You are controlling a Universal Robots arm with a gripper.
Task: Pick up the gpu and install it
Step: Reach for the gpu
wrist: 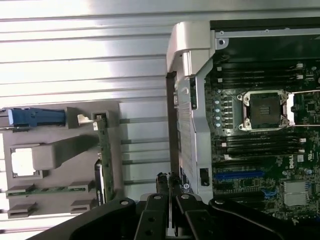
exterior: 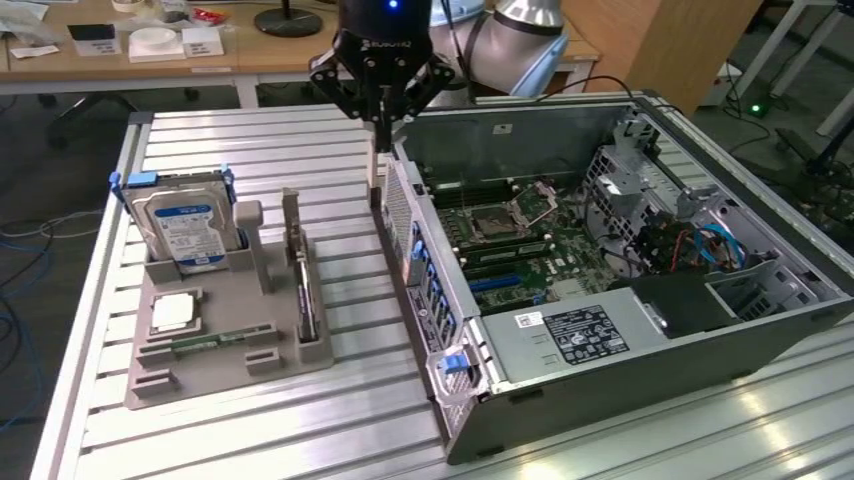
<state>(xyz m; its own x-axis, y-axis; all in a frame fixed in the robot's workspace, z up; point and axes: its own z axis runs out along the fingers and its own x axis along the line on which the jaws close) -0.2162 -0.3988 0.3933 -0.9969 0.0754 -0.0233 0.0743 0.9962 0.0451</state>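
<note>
The gpu (exterior: 307, 292) is a thin dark card standing on edge in a slot of the grey holder (exterior: 220, 345), at the exterior view's left of the open computer case (exterior: 627, 300). In the wrist view the gpu (wrist: 104, 160) shows edge-on as a green-black strip. My gripper (exterior: 383, 138) hangs above the table by the case's rear corner, well behind the card and apart from it. Its fingers (wrist: 162, 181) are shut together with nothing between them. Inside the case, the motherboard (exterior: 514, 235) lies exposed with a blue slot (wrist: 239, 175).
A blue-labelled hard drive (exterior: 187, 225) stands upright at the holder's back, and a small silver CPU chip (exterior: 174, 312) lies flat in it. The slatted metal table (exterior: 267, 430) has bare room in front of the holder. A desk with clutter (exterior: 147, 45) stands behind.
</note>
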